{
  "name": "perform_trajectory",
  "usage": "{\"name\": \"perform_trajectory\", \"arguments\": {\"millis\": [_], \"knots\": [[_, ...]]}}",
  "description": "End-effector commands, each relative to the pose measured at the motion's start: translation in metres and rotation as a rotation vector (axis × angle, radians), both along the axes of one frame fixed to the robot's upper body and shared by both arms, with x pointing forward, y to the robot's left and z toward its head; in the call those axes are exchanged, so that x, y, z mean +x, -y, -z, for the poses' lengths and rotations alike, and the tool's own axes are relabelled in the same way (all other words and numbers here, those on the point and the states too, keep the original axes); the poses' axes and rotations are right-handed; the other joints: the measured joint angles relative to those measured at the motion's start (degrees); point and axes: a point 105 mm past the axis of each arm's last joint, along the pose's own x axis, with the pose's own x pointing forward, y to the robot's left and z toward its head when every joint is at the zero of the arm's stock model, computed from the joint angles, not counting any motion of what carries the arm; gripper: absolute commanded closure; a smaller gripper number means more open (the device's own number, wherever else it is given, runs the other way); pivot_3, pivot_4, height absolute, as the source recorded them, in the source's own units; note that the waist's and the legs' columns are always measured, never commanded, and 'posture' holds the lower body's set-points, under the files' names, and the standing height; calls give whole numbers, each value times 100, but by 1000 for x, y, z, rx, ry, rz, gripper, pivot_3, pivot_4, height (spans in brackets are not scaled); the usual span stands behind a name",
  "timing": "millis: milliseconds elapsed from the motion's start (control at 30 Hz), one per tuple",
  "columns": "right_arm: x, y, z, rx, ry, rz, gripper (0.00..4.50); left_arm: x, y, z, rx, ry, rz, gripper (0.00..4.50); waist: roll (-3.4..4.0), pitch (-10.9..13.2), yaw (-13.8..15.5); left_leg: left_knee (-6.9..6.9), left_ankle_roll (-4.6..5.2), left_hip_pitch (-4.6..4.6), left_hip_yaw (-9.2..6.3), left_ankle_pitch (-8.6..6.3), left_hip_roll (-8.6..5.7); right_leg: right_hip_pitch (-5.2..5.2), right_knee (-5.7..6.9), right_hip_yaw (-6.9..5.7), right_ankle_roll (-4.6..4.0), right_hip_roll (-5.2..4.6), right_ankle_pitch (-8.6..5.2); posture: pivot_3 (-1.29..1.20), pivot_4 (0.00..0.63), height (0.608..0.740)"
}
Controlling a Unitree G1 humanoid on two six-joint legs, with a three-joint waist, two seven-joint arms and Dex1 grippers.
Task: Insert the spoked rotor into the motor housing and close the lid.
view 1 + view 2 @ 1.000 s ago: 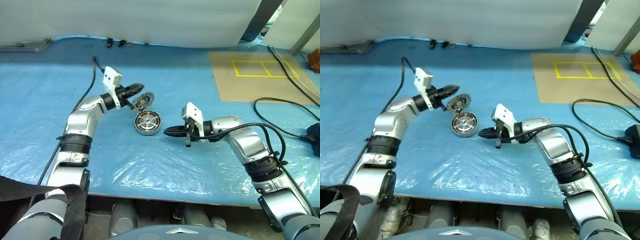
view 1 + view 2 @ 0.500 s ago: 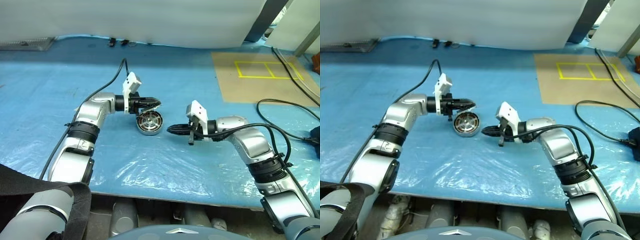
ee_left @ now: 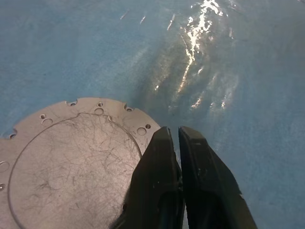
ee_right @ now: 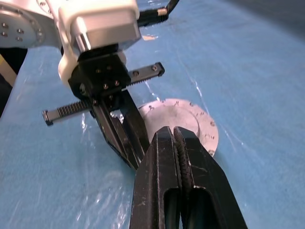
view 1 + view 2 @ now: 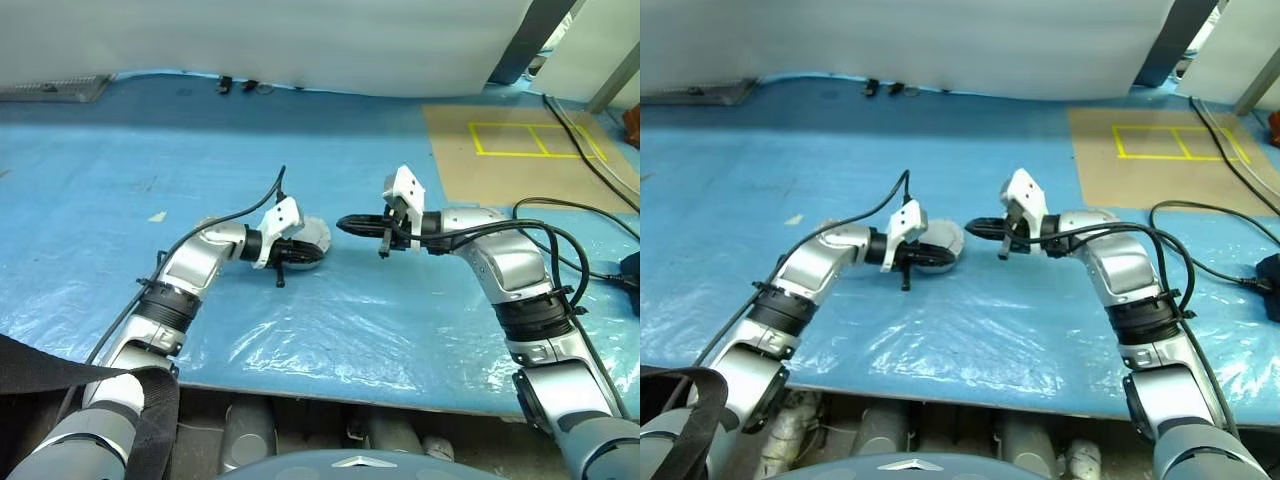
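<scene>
Silver lid (image 3: 71, 162) sits flat on housing (image 5: 308, 243), apparently closed, rotor presumably inside. Left gripper (image 5: 290, 253) holds lid's rim, pinched; right gripper (image 5: 345, 221), empty, hovers just beside housing.

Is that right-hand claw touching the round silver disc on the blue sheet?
Apart. In the left eye view the right gripper hangs beside the silver lid, with blue sheet visible between them.

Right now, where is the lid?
The lid lies flat on the housing, on the blue sheet near the middle of the head views. The left tool is shut on its near edge, and the right tool is shut just right of it.
</scene>
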Motion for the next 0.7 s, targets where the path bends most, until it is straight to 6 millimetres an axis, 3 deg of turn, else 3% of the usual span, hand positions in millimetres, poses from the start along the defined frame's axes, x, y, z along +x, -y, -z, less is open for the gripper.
{"name": "perform_trajectory", "arguments": {"millis": [33, 233, 300, 567, 700], "knots": [[6, -5, -22, 82, 52, 10, 4500, 9, -7, -31, -163, 71, -89, 4181, 0, 0, -12, 2, 0, -1, 0, 0, -1, 0, 0, 0, 0, 0, 0, 0, 150, 740], [16, -31, -22, 108, 34, 23, 4500, 11, -35, -66, -389, 184, -222, 4181, 1, 1, -92, -3, -1, -3, 0, 0, -1, -1, -1, -1, -1, 3, -1, 0, 150, 740], [27, -36, -14, 62, 64, 67, 4091, 5, -44, -69, -443, 203, -277, 4202, 1, 1, -87, -4, -1, -4, 0, 0, -1, -2, -4, -1, -2, 2, -1, 0, 150, 740], [38, -62, -4, 20, 68, 47, 1453, -37, -77, -39, -499, 218, -519, 4202, 0, 5, -94, -24, -1, -8, 2, -1, 3, -6, -25, -4, -1, 3, -1, 0, 150, 740], [46, -69, 14, -72, 59, 62, 74, -63, -86, -16, -448, 189, -576, 4202, 0, 6, -95, -24, 0, -3, 4, -1, 5, -5, -26, -4, -1, 2, -1, 0, 150, 740]]}}
